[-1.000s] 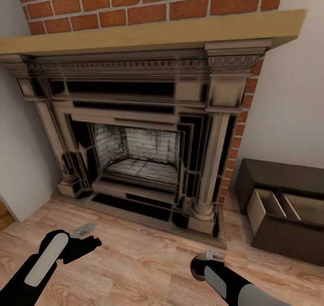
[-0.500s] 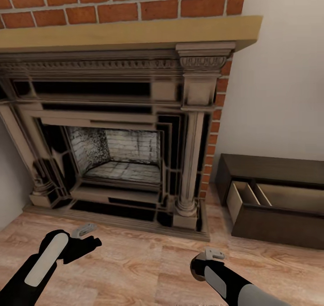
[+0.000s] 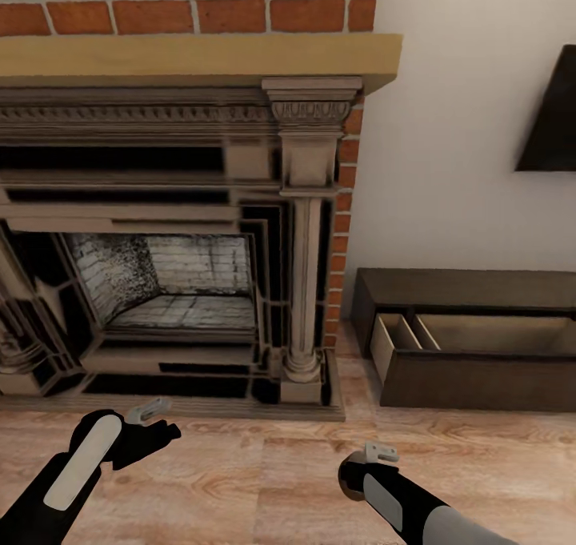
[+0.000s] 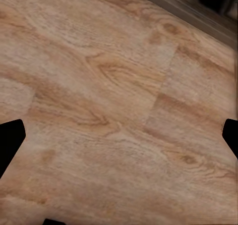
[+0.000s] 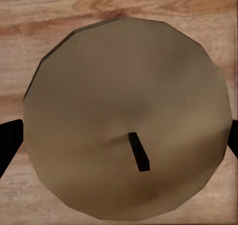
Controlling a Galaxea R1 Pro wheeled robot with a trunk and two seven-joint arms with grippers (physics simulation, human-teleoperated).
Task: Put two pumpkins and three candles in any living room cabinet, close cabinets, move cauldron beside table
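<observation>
A pale grey-beige candle (image 5: 124,121) with a short dark wick sits between the two dark fingers of my right gripper (image 3: 376,458), which is shut on it low over the wooden floor. The candle's rounded side peeks out beside that gripper as a small bulge (image 3: 349,479). My left gripper (image 3: 154,417) hangs open over bare floorboards with nothing between its fingers (image 4: 10,136). The dark brown cabinet (image 3: 480,289) stands against the wall at the right, with one drawer (image 3: 472,378) pulled out, its pale interior divided by a partition. Pumpkins, cauldron and table are out of view.
A large carved fireplace (image 3: 160,233) with a brick chimney breast and a wooden mantel (image 3: 200,57) takes up the left and centre, its hearth step reaching onto the floor. A dark screen (image 3: 552,121) hangs on the white wall above the cabinet.
The whole view has swung right: the fireplace slid left, and more of the cabinet and the wall screen came into sight. Both arms keep their pose, the candle still held.
</observation>
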